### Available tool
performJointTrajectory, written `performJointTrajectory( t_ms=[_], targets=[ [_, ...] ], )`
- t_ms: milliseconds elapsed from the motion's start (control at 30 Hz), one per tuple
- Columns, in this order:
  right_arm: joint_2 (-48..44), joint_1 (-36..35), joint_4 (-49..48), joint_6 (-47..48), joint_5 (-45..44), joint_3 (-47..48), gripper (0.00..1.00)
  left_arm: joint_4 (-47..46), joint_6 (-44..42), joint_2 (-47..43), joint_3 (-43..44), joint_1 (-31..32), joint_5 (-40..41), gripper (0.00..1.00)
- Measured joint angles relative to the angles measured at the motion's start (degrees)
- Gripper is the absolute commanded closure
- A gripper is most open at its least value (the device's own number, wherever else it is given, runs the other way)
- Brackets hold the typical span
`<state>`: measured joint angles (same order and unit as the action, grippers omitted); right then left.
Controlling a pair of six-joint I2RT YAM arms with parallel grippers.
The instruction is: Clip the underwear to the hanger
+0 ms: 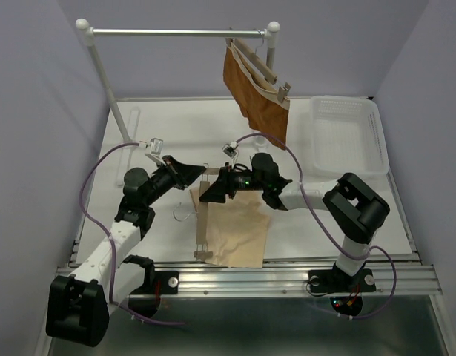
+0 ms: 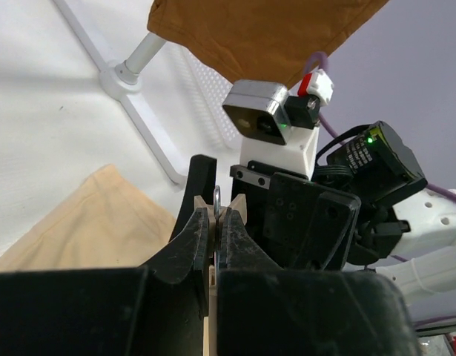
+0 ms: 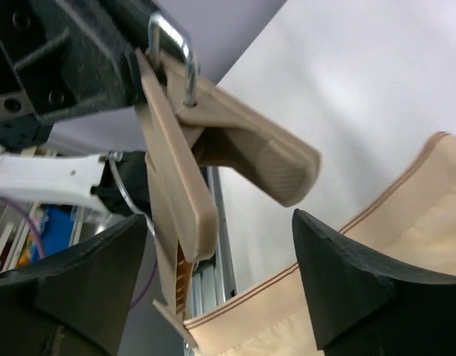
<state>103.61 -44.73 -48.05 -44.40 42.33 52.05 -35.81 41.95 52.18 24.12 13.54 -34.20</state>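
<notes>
One end of the hanger point(image 3: 172, 178) is pinched in the closed left hand point(image 2: 215, 230). The right hand point(image 3: 219, 222) is spread wide around that end, seemingly without contact, above the waistband edge of the underwear point(image 3: 405, 222).

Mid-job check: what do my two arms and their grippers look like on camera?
Both arms are alike: the left arm and right arm have white tube links between bulky black joints. A purple cable loops along each. The left gripper and right gripper have matte black wedge-shaped fingers. A silver-grey camera on a white mount sits on the right wrist, beside a green light.
</notes>
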Motion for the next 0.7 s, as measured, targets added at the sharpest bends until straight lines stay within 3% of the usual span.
performJointTrajectory(
  t_ms=[67,367,700],
  targets=[
    [-1.20,-0.02,3.15,1.81,-1.29,0.09,0.00,0.76,0.00,0.17,0.00,0.15,0.72,1.00],
    [-9.88,0.00,14.43,7.63,-7.98,-1.77,0.00,1.86,0.00,2.86,-0.07,0.24,2.82,1.00],
    [-24.11,0.13,23.39,10.60,-15.93,-13.05,0.00,2.49,0.00,2.71,-0.61,0.20,5.27,1.00]
  ],
)
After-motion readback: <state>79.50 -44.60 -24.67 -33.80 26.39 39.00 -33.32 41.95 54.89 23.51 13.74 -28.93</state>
